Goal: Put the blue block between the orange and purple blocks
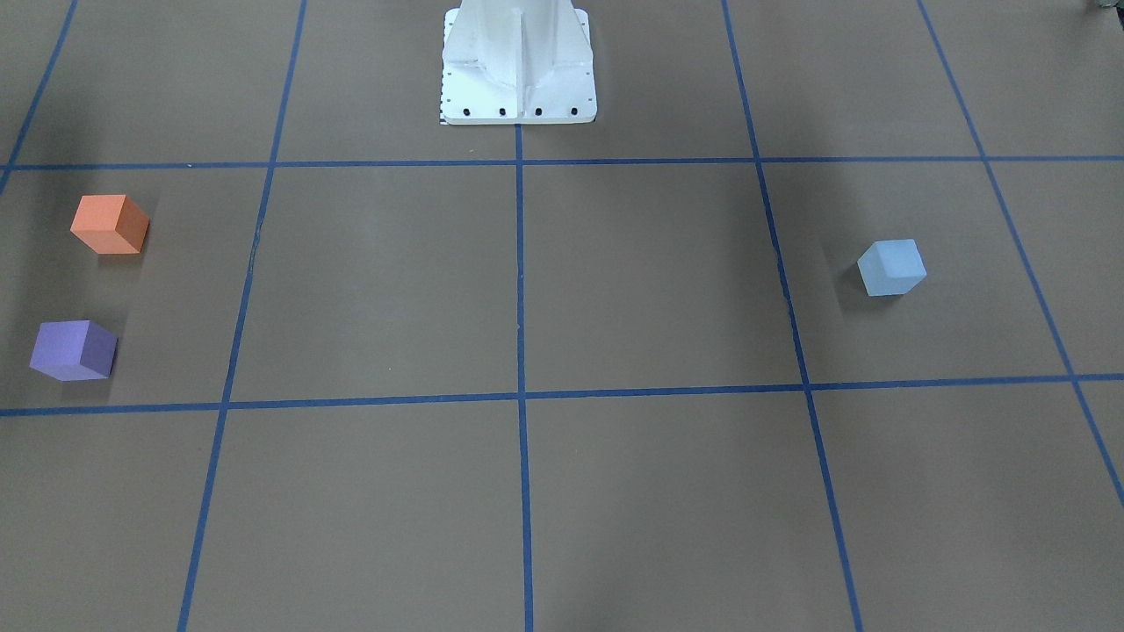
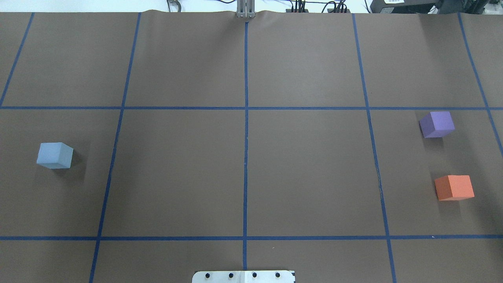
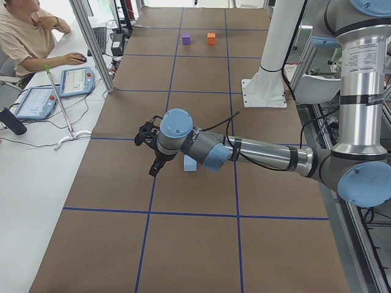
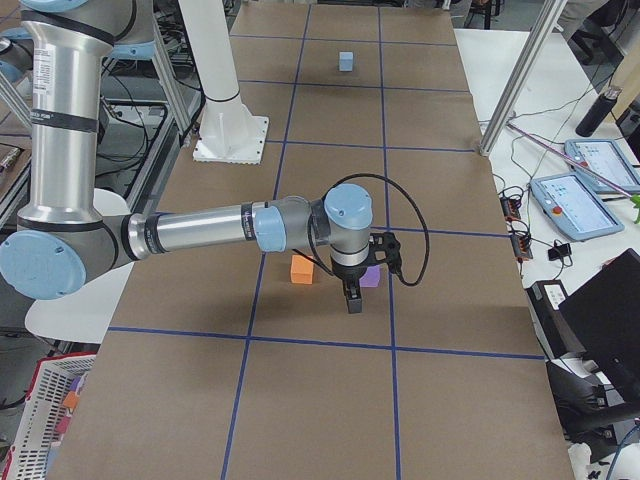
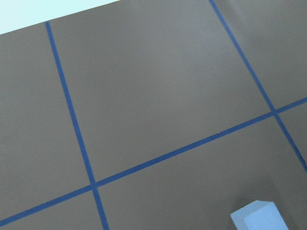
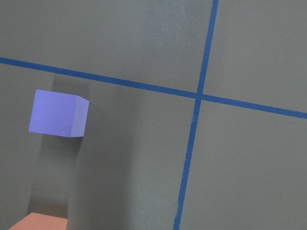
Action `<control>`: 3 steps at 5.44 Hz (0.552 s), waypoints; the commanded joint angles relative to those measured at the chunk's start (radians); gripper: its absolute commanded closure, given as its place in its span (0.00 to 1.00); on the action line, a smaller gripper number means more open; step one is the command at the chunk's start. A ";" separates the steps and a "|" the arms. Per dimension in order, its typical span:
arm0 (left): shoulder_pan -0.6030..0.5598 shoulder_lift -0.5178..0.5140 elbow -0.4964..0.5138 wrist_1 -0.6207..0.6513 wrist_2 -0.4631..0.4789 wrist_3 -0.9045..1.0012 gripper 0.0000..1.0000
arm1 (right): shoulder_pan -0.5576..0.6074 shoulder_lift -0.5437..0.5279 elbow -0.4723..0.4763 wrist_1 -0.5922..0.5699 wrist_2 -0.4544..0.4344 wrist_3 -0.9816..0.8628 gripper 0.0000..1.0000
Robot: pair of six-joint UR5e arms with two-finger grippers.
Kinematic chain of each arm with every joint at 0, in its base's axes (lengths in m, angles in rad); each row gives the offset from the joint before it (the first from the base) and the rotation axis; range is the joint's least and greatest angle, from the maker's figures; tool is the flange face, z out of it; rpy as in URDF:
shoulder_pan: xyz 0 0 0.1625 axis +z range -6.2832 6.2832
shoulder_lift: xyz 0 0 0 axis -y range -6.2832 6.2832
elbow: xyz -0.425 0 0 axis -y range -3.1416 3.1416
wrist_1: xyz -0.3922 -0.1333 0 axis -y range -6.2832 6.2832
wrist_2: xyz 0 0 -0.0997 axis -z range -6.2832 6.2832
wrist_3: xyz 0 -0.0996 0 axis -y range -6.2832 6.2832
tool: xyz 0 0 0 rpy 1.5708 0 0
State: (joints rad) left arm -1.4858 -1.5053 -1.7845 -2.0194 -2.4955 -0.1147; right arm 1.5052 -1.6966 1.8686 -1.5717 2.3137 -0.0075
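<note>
The light blue block (image 1: 891, 268) sits alone on the robot's left side of the brown table; it also shows in the overhead view (image 2: 55, 155) and the left wrist view (image 5: 259, 218). The orange block (image 2: 454, 187) and purple block (image 2: 436, 124) sit apart on the right side, with a gap between them. My left gripper (image 3: 153, 171) hangs above the table just beside the blue block (image 3: 190, 163). My right gripper (image 4: 353, 303) hangs above the table by the purple block (image 4: 370, 277) and orange block (image 4: 302, 268). Both grippers are open.
Blue tape lines divide the table into squares. The robot's white base plate (image 2: 243, 277) stands at the near middle edge. An operator (image 3: 24, 36) sits at a side desk with tablets (image 3: 76, 80). Metal frame posts (image 4: 520, 90) stand beside the table.
</note>
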 commanded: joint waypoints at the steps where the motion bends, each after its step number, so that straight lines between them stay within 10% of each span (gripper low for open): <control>1: 0.211 -0.006 -0.009 -0.101 0.013 -0.367 0.00 | -0.002 0.000 0.003 0.001 0.003 -0.002 0.00; 3: 0.411 0.002 -0.001 -0.160 0.269 -0.587 0.00 | -0.002 -0.005 0.004 0.001 0.001 -0.003 0.00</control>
State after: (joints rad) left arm -1.1689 -1.5054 -1.7898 -2.1617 -2.3311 -0.5989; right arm 1.5034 -1.6988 1.8724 -1.5708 2.3157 -0.0095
